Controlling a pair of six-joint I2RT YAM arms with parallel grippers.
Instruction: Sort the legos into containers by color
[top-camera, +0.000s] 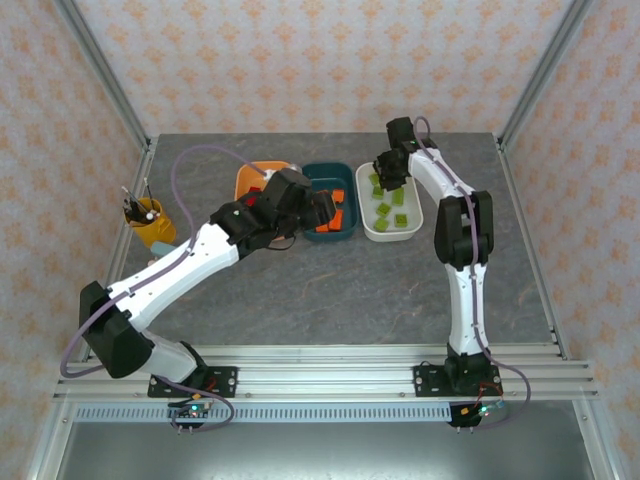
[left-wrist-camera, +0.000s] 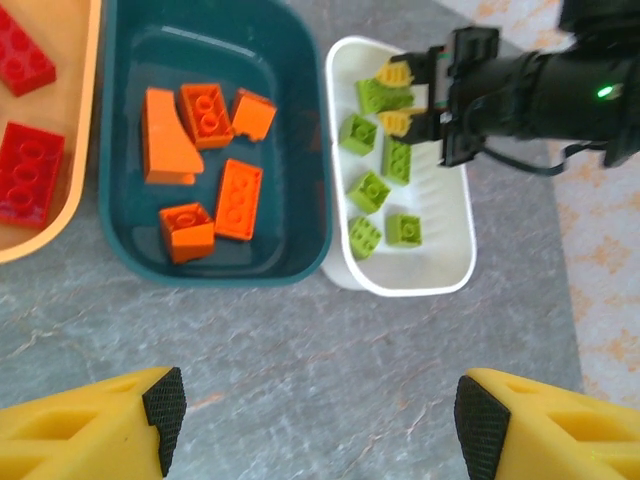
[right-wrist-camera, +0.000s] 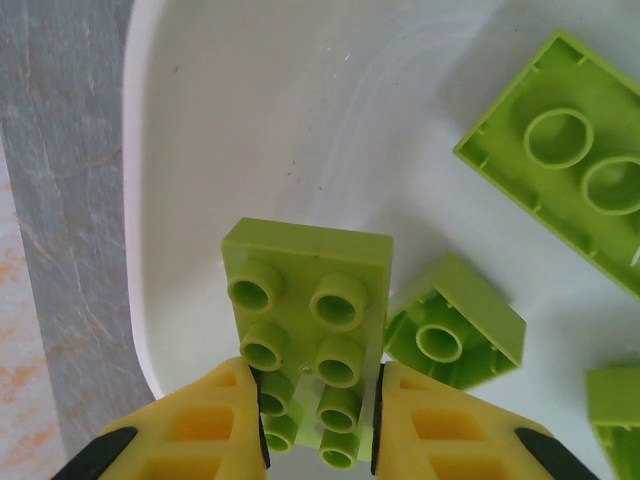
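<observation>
Sorting nearly done, I judge: right jaws grip light-green plastic brick (right-wrist-camera: 305, 290) at 12 o'clock in white plastic tub (right-wrist-camera: 250, 110); left jaws open.

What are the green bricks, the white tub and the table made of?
The green bricks look like hard plastic: smooth, slightly shiny, moulded studs. The white tub seems plastic too, glossy with faint scratches. The table looks like grey stone or marbled laminate; can't tell which.
</observation>
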